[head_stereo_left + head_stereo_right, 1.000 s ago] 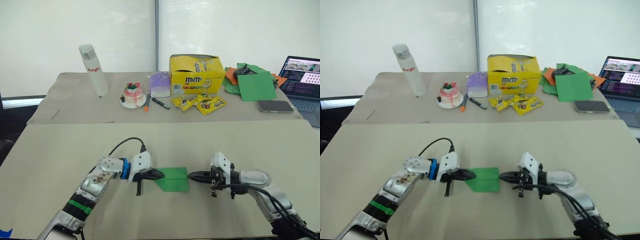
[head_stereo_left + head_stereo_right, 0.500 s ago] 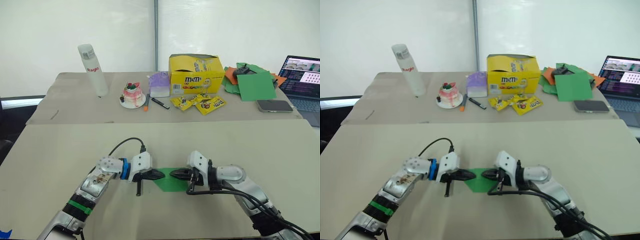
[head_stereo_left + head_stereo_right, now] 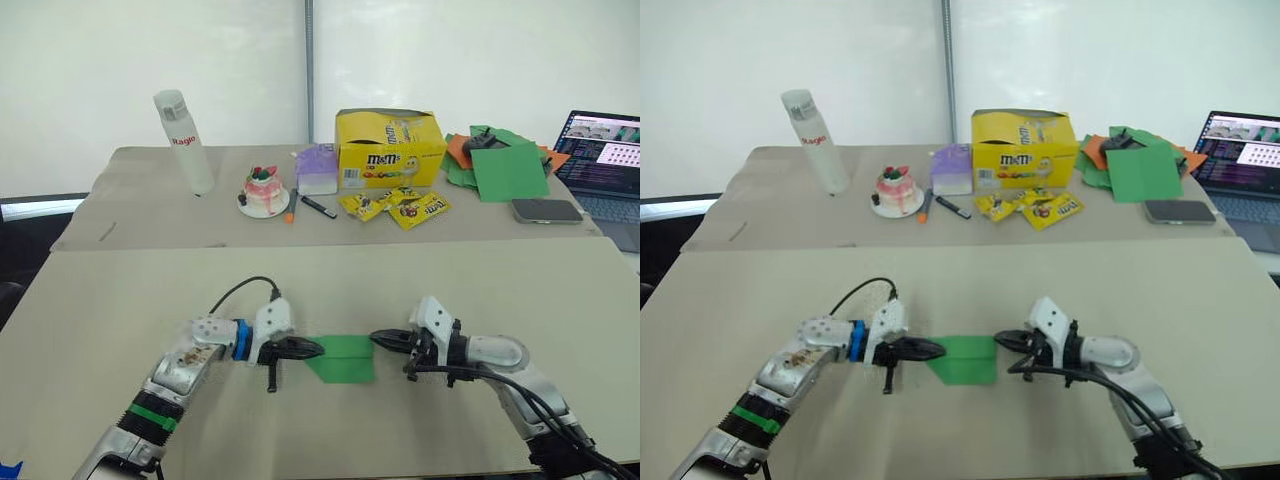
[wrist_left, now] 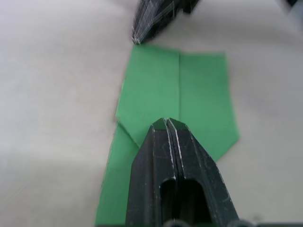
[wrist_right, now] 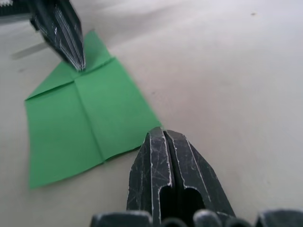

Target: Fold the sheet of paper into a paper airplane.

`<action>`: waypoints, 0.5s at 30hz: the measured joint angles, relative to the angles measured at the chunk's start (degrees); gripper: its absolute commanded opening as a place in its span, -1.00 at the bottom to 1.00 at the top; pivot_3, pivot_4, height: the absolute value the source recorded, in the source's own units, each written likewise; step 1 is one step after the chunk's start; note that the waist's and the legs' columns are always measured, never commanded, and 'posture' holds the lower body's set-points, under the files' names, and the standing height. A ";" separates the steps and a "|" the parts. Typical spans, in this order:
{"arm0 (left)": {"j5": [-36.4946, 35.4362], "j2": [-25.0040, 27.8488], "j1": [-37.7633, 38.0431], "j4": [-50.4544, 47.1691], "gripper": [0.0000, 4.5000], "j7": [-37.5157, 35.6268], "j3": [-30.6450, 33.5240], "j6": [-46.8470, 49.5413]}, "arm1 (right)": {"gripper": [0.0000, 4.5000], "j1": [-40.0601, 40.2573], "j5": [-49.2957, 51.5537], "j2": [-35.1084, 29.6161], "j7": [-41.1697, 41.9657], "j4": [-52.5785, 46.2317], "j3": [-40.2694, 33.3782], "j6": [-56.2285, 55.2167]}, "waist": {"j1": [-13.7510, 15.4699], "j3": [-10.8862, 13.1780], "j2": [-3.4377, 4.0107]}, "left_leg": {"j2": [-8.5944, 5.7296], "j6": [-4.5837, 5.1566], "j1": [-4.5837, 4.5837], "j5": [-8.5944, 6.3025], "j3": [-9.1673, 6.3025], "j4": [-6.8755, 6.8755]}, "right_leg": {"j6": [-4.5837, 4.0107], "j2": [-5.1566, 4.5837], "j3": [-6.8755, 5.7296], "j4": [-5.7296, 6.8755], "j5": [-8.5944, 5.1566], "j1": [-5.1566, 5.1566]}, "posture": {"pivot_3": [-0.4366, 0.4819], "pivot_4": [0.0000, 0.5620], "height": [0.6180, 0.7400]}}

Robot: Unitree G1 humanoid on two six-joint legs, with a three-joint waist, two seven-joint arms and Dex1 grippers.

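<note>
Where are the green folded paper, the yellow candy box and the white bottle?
sheet of paper (image 3: 342, 358): left eye view, middle of it.
yellow candy box (image 3: 391, 155): left eye view, front face.
white bottle (image 3: 184, 142): left eye view, label.

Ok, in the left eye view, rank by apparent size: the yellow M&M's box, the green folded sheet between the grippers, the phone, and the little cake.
1. Yellow M&M's box, clearly largest.
2. Green folded sheet, though it lies nearer the camera, which inflates it.
3. Phone and cake on its plate look about alike; I would not rank them.
</note>
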 measured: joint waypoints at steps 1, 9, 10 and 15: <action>-1.98 0.78 -0.58 -0.61 -1.00 -0.20 1.85 2.08 | -0.99 -0.63 1.46 -0.36 0.37 -1.94 -0.30 1.86 | -0.11 0.04 0.00 | 0.01 0.00 0.00 0.00 -0.03 -0.01 | 0.00 0.00 -0.01 -0.01 0.00 0.00 | -0.05 -0.47 1.00; -9.78 10.01 -1.83 -6.00 -1.00 -0.25 11.31 13.25 | -0.72 -5.50 11.19 -4.02 0.17 -10.33 -4.47 17.97 | -0.38 0.09 -0.01 | -0.01 0.01 0.01 -0.01 -0.07 -0.13 | 0.00 -0.07 -0.04 -0.18 0.00 0.04 | -0.05 -0.47 1.00; -9.38 10.70 -1.03 -6.18 -1.00 -0.29 11.39 12.88 | -0.60 -5.04 12.11 -4.12 0.04 -10.34 -4.82 19.51 | -0.35 0.09 -0.01 | -0.01 0.01 0.01 -0.01 -0.06 -0.15 | 0.00 -0.08 -0.03 -0.20 0.00 0.04 | -0.05 -0.47 1.00; -6.55 12.33 6.39 -9.47 -1.00 0.45 11.41 9.06 | 0.17 -3.41 17.24 -4.08 -0.11 -8.04 -7.02 25.82 | -0.22 0.14 0.00 | -0.01 0.00 -0.01 -0.01 -0.05 -0.17 | -0.01 -0.18 -0.01 -0.23 0.01 0.04 | -0.05 -0.47 1.00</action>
